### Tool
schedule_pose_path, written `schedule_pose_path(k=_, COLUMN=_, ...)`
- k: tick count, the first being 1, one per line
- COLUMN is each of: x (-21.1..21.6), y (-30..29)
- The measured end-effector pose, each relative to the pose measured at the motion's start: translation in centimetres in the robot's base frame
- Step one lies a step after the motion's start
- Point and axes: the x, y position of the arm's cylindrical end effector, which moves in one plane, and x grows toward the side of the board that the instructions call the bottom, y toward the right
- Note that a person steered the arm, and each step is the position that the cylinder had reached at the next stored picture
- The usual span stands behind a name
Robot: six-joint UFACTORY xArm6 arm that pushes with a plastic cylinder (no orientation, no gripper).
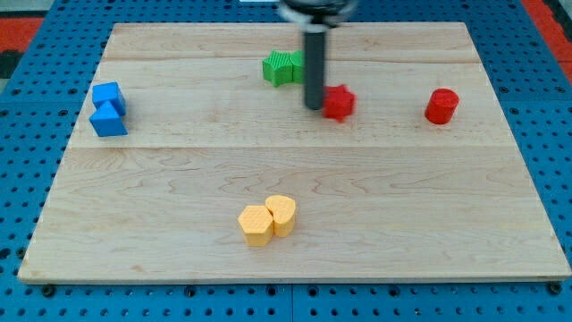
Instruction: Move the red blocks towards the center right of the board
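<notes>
A red star-shaped block (339, 103) lies right of the board's upper middle. A red cylinder (441, 105) stands further toward the view's right, at about the same height. My dark rod comes down from the view's top, and my tip (314, 107) rests against the left side of the red star block.
Two green blocks (284, 67) sit together just above and left of my rod, partly hidden by it. Two blue blocks (108, 109) lie together at the view's left. Two yellow blocks (267, 219) lie together at the lower middle. The wooden board (295, 255) ends in a blue pegboard surround.
</notes>
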Motion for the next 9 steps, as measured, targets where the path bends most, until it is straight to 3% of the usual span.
schedule_pose_path(k=1, x=0.0, y=8.6)
schedule_pose_path(k=2, x=-3.2, y=4.5)
schedule_pose_path(k=3, x=-6.9, y=5.3)
schedule_pose_path(k=4, x=-4.9, y=20.3)
schedule_pose_path(k=5, x=2.7, y=26.2)
schedule_pose_path(k=6, x=6.2, y=19.3)
schedule_pose_path(k=7, x=2.6, y=17.5)
schedule_pose_path(k=8, x=3.2, y=19.9)
schedule_pose_path(k=9, x=3.1, y=26.8)
